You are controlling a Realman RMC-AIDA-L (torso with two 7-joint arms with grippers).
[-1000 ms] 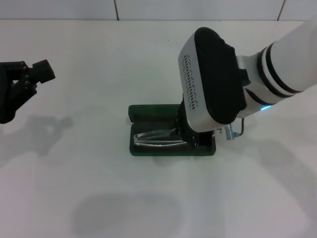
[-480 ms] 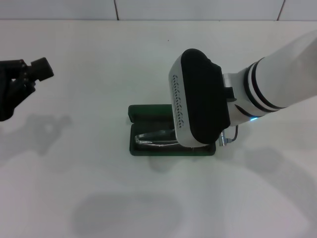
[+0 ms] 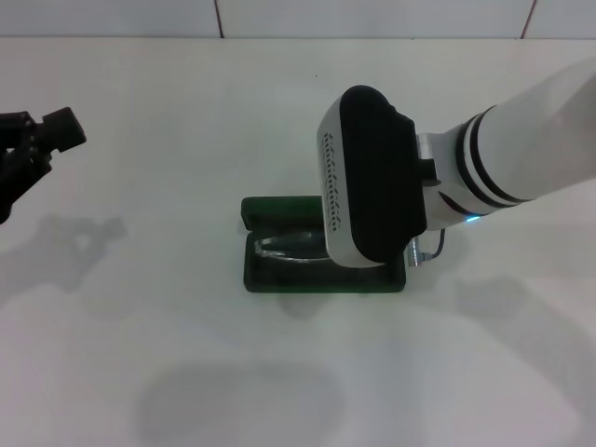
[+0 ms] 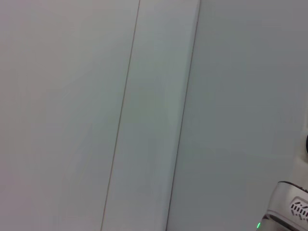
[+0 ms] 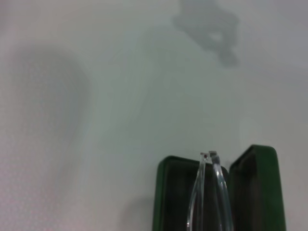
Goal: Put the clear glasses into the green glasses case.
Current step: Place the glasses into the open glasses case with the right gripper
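One pair of clear glasses [image 3: 291, 248] is held folded in our right gripper over the tray of the open green case [image 3: 279, 276], and only its left part shows past the right arm. In the right wrist view we see the glasses [image 5: 210, 192] as thin transparent arms running between the two halves of the case [image 5: 260, 187], with dark lining on either side. The case sits just below the middle of the white table [image 3: 186, 140], with its lid lying open at 12 o'clock of the tray. Our right gripper hangs directly above the case's right half, hidden under its own wrist housing, so we cannot tell whether its fingers are apart or together. Our left gripper [image 3: 42, 140] waits at 9 o'clock, well apart from the case, its black fingers nearly closed and empty.
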